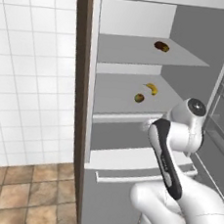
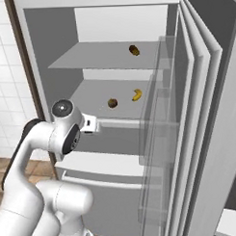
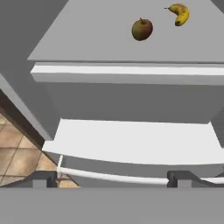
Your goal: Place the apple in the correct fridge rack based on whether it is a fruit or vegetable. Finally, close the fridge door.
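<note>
Already apple [image 3: 141, 29] on fridge rack [image 3: 87, 48]

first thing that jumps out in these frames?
The fridge door stands wide open on the right. The apple sits on the lower rack beside a banana, with a brown item on the upper shelf. The white arm is outside the fridge, gripper empty.

The arm is bent at the elbow, its wrist is turned forward, and the gripper [image 3: 112, 177] is open and empty.
</note>
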You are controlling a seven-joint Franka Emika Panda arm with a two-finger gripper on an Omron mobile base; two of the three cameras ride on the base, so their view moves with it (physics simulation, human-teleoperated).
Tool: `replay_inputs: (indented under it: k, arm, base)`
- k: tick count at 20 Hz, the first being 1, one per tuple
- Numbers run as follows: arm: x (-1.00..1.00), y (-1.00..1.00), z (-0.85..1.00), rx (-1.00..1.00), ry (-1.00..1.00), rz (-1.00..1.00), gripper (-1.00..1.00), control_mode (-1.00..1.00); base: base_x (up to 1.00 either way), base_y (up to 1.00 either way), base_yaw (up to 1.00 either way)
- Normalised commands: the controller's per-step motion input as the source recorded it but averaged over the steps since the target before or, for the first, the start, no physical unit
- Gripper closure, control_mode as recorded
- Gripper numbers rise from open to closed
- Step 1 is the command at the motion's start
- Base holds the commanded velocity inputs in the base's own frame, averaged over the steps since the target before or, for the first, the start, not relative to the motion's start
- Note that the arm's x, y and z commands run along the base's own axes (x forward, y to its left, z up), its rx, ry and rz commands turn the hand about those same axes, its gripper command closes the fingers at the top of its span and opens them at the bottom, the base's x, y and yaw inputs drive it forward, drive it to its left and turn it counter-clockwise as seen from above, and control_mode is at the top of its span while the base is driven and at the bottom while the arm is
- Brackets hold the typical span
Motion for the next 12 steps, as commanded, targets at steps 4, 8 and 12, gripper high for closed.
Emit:
replay_inputs:
  k: [4, 8, 12]
  arm:
    - [-0.08, 0.14, 0.00, -0.01, 0.00, -0.01, -1.00, 1.00]
    - [0.00, 0.00, 0.00, 0.00, 0.00, 0.00, -1.00, 1.00]
    - [0.00, 0.00, 0.00, 0.00, 0.00, 0.00, -1.00, 1.00]
  base:
    - [-0.23, 0.08, -0.01]
    - [-0.79, 0.03, -0.03]
    - [-0.97, 0.00, -0.05]
